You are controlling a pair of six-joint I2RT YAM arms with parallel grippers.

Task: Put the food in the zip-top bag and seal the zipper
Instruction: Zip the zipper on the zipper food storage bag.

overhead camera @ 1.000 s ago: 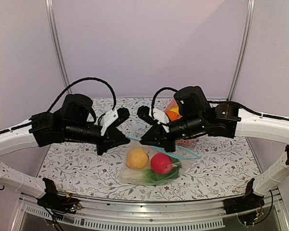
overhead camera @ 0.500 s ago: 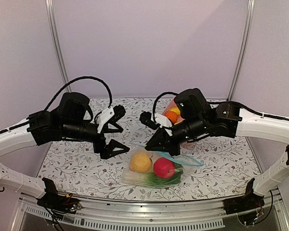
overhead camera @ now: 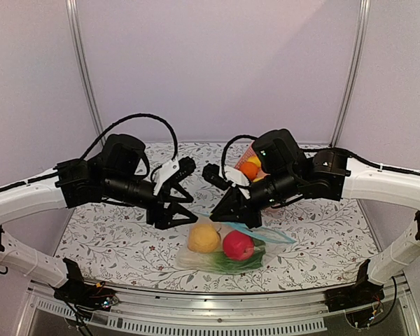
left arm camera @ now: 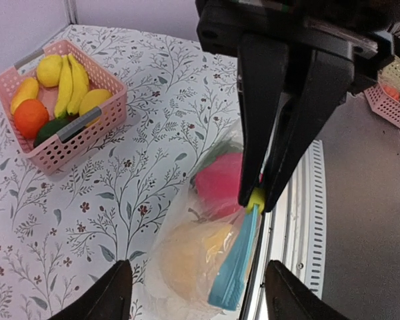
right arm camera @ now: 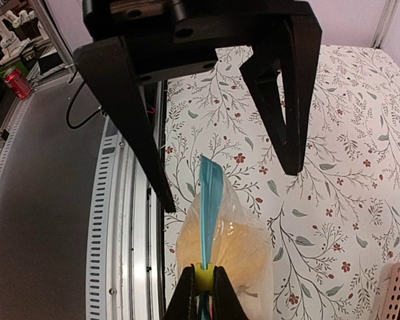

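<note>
One flower-printed table [overhead camera: 105, 238] carries everything. Above it the left arm [overhead camera: 28, 199] and the right arm [overhead camera: 378, 182] reach inward from either side, their wrists nearly meeting over the middle. Below them, near the front edge and about centred, lies the clear zip-top bag [overhead camera: 185, 260], crinkled and bulging with the food. A pink slatted basket [left arm camera: 87, 137] stands well apart toward the far side, largely behind the right arm in the overhead view. It holds a lemon, bananas, an orange and other toy produce.

Inside the bag, the bok choy [overhead camera: 232, 264] lies along the near side, green leaves to the right. The peach-orange fruit [overhead camera: 204, 238] sits to the left, with the red-pink fruit [overhead camera: 238, 245] just beside it on the right.

The left gripper [overhead camera: 192, 208] hangs above the bag's left end with its jaws spread wide, gripping nothing. Its fingers [right arm camera: 283, 100] stand either side of the line of the strip without touching it. The right gripper [right arm camera: 201, 280] is pinched tight on the zipper [right arm camera: 210, 200], holding it at the small yellow-green slider [left arm camera: 255, 198]. From that pinch the light-blue strip runs along the bag's mouth edge toward the left gripper. Whether the seal is closed along its length I cannot tell.
</note>
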